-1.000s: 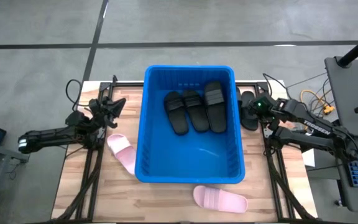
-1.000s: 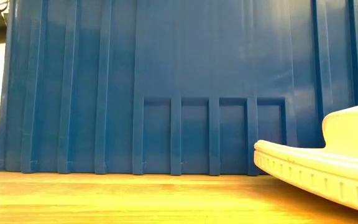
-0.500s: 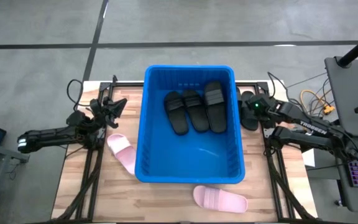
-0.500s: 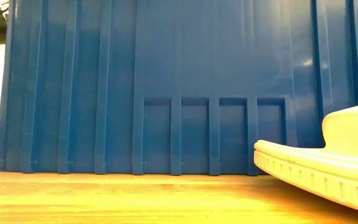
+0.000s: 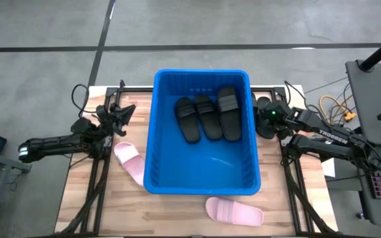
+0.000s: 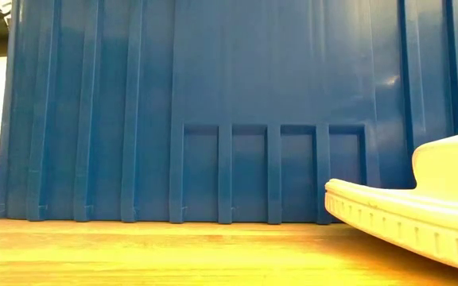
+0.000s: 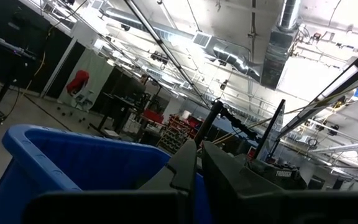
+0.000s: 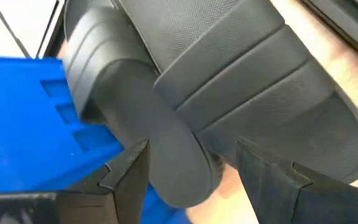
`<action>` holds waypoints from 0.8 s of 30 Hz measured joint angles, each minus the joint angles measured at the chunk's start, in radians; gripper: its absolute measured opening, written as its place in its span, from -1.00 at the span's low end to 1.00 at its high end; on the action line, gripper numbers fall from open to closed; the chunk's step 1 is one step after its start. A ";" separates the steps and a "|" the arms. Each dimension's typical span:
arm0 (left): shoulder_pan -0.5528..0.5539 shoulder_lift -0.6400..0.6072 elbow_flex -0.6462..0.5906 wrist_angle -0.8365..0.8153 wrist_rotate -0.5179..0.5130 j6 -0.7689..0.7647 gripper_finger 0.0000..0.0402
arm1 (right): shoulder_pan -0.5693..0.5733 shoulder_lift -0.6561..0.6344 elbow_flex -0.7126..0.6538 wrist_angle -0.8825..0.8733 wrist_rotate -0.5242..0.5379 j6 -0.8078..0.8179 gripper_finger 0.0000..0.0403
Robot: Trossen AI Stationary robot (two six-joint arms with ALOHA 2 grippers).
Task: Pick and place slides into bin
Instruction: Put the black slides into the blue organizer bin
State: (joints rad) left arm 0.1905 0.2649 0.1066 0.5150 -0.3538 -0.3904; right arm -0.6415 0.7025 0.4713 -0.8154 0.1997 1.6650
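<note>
The blue bin (image 5: pixel 202 132) sits mid bench (image 5: pixel 177 215). Three black slides (image 5: pixel 208 116) lie inside, toward 12 o'clock. The 4th black slide (image 8: pixel 241 81) is outside, tight by the bin's wall at 3 o'clock. One pink slide (image 5: pixel 130 160) lies by the wall at 9 o'clock, w/ another pink slide (image 5: pixel 234 211) near the 6 o'clock edge.

The right gripper (image 8: pixel 194 165) is on the job. Its fingers (image 8: pixel 129 171) are spread wide above the black slide's end, not squeezed yet. The slide looks jammed vs. the bin wall.

To do it well, I think: move down so the fingers reach past the thick edge, pinch firm, then lift straight up before going over the rim. Go slow, since the slide may rub on the wall & twist out.

The left gripper (image 5: pixel 120 114) waits at 9 o'clock, fingers clenched on nothing, near the first pink slide.
</note>
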 joint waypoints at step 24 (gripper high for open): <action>0.000 0.022 0.000 0.000 -0.003 0.000 -0.95 | 0.001 0.127 -0.066 0.022 0.115 -0.028 0.09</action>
State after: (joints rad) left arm 0.1905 0.2869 0.1066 0.5146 -0.3569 -0.3901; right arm -0.6409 0.8299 0.4057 -0.7937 0.3142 1.6366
